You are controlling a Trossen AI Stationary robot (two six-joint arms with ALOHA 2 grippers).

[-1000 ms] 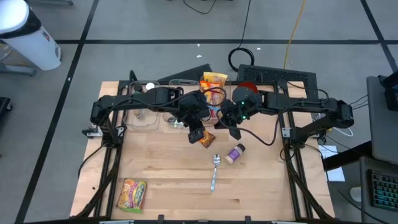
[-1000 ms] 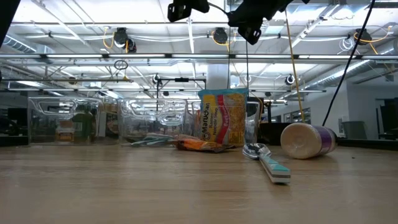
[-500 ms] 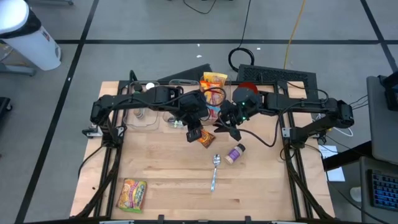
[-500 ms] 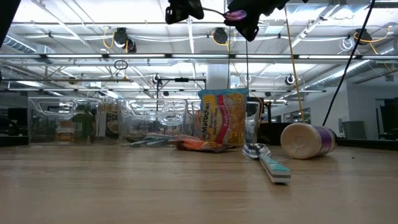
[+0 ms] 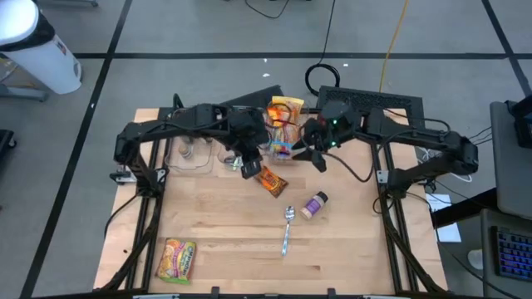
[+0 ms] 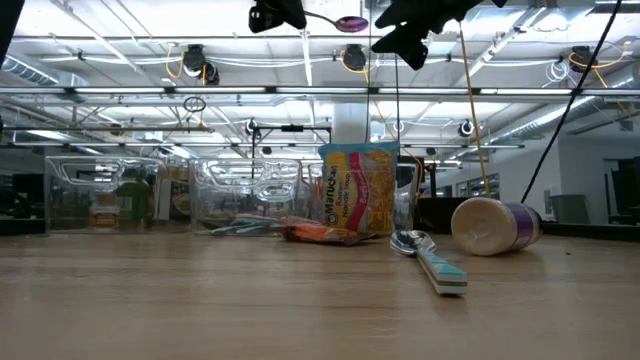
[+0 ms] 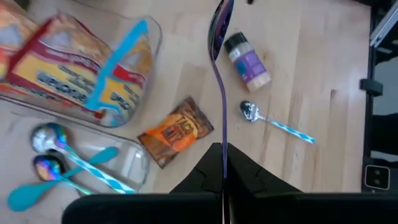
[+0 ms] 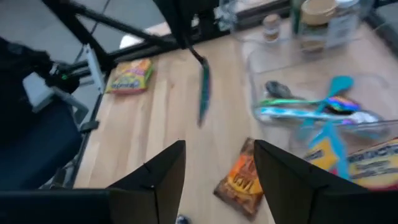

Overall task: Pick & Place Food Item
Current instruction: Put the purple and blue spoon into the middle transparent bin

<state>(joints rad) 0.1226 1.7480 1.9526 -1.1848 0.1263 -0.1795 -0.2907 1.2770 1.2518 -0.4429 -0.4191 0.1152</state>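
**Spoon pinched in my left gripper above the table, right fingers spread**

Far left on my wooden table (image 5: pixel 216 241) lies a yellow snack bag (image 5: pixel 177 257), well apart from everything else. At the back edge stand clear containers (image 5: pixel 189 152) holding small jars and loose spoons. My left gripper (image 5: pixel 248 169) hangs high above the table near its middle, clenched on the thin handle of a dark iridescent spoon (image 7: pixel 219 56); in my left wrist view the handle runs straight out from between my closed fingers, bowl end outward. Below it on the wood lies the orange food packet (image 5: pixel 272 180), flat and untouched, just in front of the clear bin (image 7: pixel 87 68) that holds a yellow noodle package (image 5: pixel 283 116). Farther forward rests a blue-handled spoon (image 5: pixel 287 228), and beside it a small purple-labelled jar (image 5: pixel 314 204) on its side. My right gripper (image 5: pixel 316 156) hovers just right of the noodle package, fingers (image 8: pixel 163 174) spread apart with nothing between them.
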